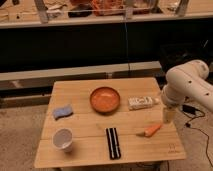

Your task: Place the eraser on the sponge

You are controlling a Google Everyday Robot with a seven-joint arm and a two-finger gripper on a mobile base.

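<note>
- Camera view: the end effector [167,117] hangs at the right side of the wooden tabletop [80,92], pointing down from the white arm [186,82] that reaches in from the right edge of the picture.
- How far the end effector is open cannot be told from here, nor whether it has hold of anything; it is well apart from both the eraser and the sponge.
- Just below and to the left of the end effector lies an orange carrot-like piece [153,130], slanted, with its thicker end towards the end effector.
- A white rectangular packet [140,102] lies flat to the upper left of the end effector, near it, lengthwise across the tabletop.
- An orange bowl [104,99] stands just left of the packet, upright, at about the middle of the tabletop's far half.
- The eraser [113,143], black with a pale stripe along its length, lies flat near the front edge, below the bowl and left of the carrot-like piece, touching neither.
- A white cup [63,139] stands upright at the front left, with its mouth up, well left of the eraser.
- The sponge [62,111], blue-grey, lies flat on the left side, beyond the cup and left of the bowl, with nothing on it.
- A dark cable [194,119] trails over the floor to the right of the tabletop.
</note>
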